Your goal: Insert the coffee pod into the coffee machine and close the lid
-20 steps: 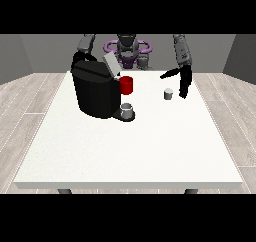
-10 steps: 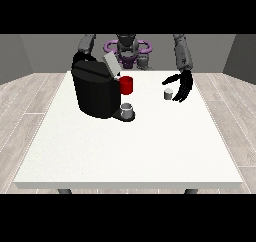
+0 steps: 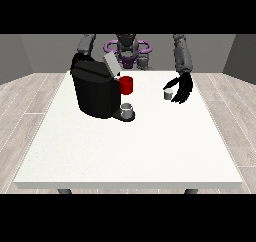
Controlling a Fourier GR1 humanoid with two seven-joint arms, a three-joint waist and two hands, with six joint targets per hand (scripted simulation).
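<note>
Even soft light, faint shadows on table (image 3: 130, 146)

The bulky black coffee machine (image 3: 95, 93) stands on the large white table (image 3: 130, 146), at its far left. A small grey coffee pod (image 3: 168, 94) sits to its right, just beside the black hand (image 3: 183, 87) at the view's right.

Large white table (image 3: 130, 146): top looked matt and faintly speckled, smooth, like laminate or painted board. Boxy black coffee machine (image 3: 95, 93) near the table's far left corner: matt, plastic-looking body; its raised pale grey lid (image 3: 112, 64) looked like smooth plastic or brushed metal, cannot tell which. Small red cylinder (image 3: 126, 85) on its front: glossy. Small grey cup (image 3: 127, 109) at its base: dull metallic look. Small pale grey coffee pod (image 3: 168, 94): matt. Floor (image 3: 30, 101): pale wood-look planks.
</note>
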